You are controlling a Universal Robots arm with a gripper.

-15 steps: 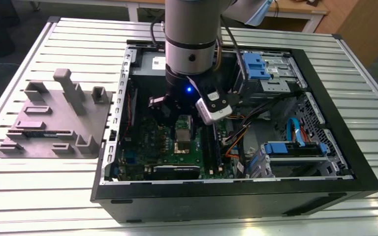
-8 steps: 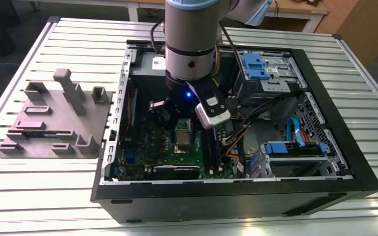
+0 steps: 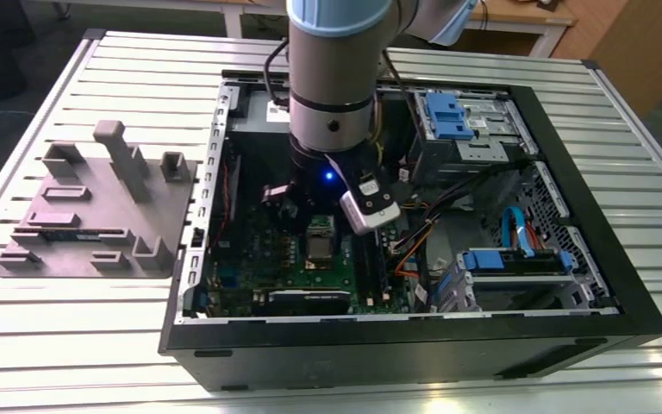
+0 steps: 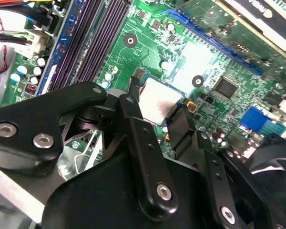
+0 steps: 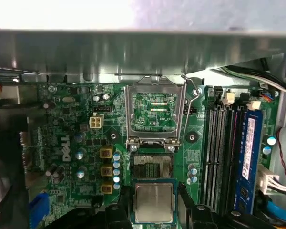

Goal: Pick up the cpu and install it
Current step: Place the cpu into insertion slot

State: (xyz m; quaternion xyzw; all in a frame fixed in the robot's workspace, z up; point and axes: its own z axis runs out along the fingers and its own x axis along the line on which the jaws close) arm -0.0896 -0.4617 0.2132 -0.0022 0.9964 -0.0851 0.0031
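Observation:
The cpu (image 5: 153, 202) is a small square chip with a silvery top, held flat between two black fingers (image 5: 122, 206). My gripper (image 5: 154, 210) is shut on the cpu, one finger on each of two opposite edges. In the second wrist view the cpu (image 4: 158, 101) hangs over the green motherboard (image 4: 148, 43) in my gripper (image 4: 157, 112). The open socket (image 5: 152, 165) lies just beyond the chip, its metal load plate (image 5: 155, 112) swung up and back. In the exterior view the arm (image 3: 331, 95) reaches down into the computer case (image 3: 423, 336) above the motherboard (image 3: 308, 259).
Memory slots (image 5: 221, 152) run beside the socket, with a blue memory module (image 5: 248, 157) next to them. Cables (image 3: 423, 233) and blue-tabbed drive bays (image 3: 458, 116) fill the case on the exterior view's right. A grey moulded tray (image 3: 90, 216) sits on the slatted table at the exterior view's left.

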